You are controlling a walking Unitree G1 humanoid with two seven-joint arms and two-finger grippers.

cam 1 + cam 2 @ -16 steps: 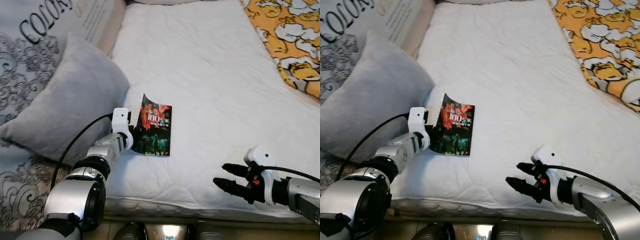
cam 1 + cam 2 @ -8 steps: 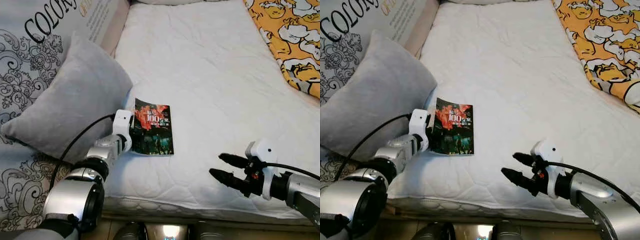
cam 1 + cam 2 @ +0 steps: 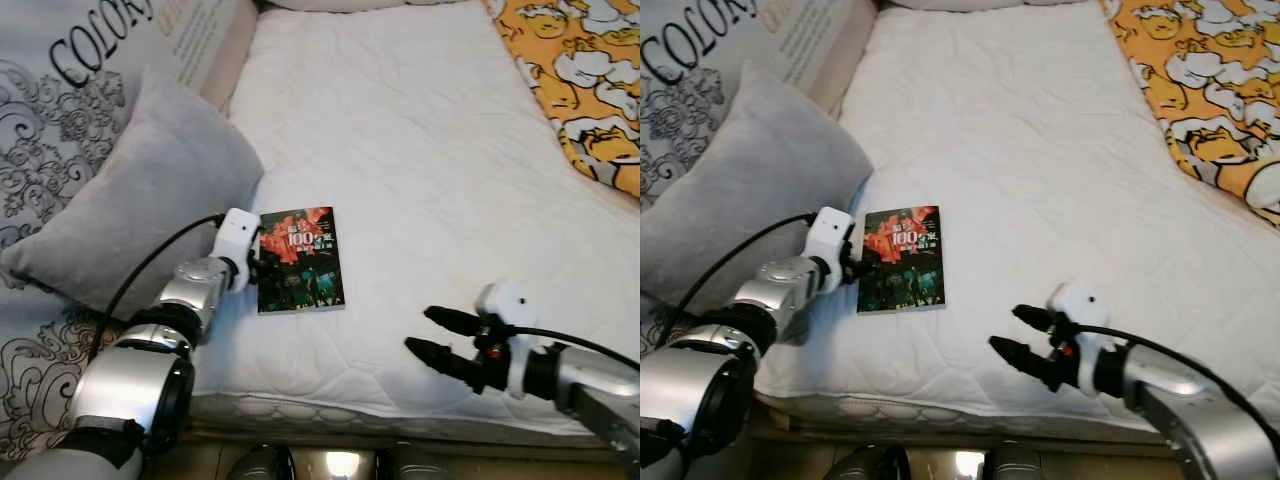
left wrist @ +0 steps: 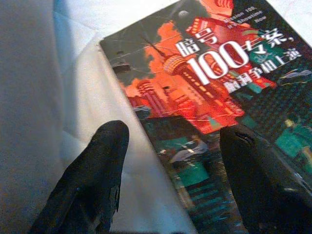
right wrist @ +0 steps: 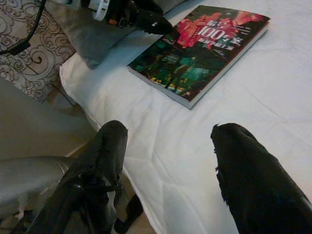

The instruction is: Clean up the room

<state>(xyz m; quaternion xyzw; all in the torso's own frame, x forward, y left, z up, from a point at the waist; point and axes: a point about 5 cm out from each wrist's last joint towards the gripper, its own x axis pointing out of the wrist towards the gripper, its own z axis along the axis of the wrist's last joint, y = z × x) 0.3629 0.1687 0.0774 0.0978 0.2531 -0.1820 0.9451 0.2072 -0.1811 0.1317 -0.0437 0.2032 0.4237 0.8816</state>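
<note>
Flanking the flat book [image 3: 299,258]: grey pillow [image 3: 130,200], left fingers [image 4: 92,180] spread; right fingers [image 5: 243,175] spread nearby.

Glossy paper book [image 3: 298,259], quilted cloth mattress [image 3: 420,150] (matt), soft pillow [image 3: 140,200]

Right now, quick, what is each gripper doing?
Left gripper: open, fingers straddling the book's edge, not holding it.
Right gripper: open, holding nothing, over the mattress.
</note>
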